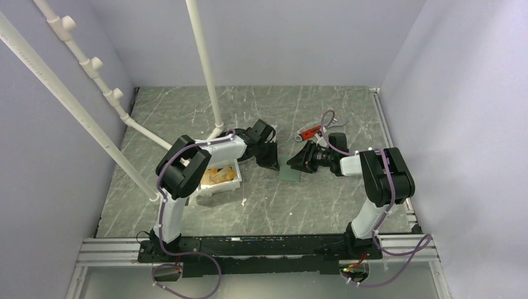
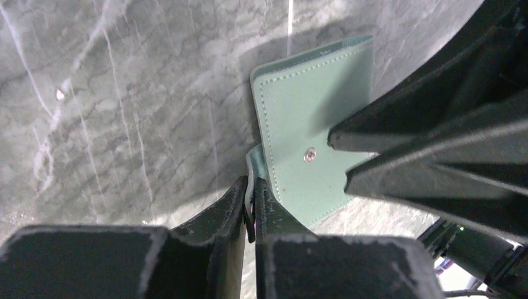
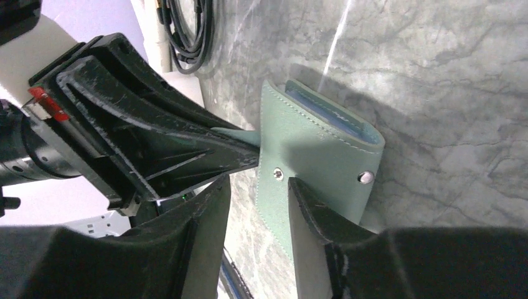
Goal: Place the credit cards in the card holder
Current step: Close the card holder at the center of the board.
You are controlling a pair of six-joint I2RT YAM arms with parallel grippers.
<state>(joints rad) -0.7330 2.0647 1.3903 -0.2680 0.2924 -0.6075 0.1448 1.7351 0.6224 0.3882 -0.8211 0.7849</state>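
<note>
The middle of the counter [image 1: 280,205] is looking crowded. The left hand [image 1: 271,163] is pinching a flap of the card holder [image 1: 290,174], and the right hand [image 1: 297,161] is hanging over it from the other side with its fingers spread, so only a slim gap is showing between the two. A white tray [image 1: 218,188] is blocking the ground just right of the left arm's elbow. A red-handled wrench [image 1: 309,132] is lying close behind the right hand. An upright pipe [image 1: 202,62] and a slanting pipe [image 1: 68,99] are fencing the left rear. Bare counter is lying open in front of both hands and at the far right.
</note>
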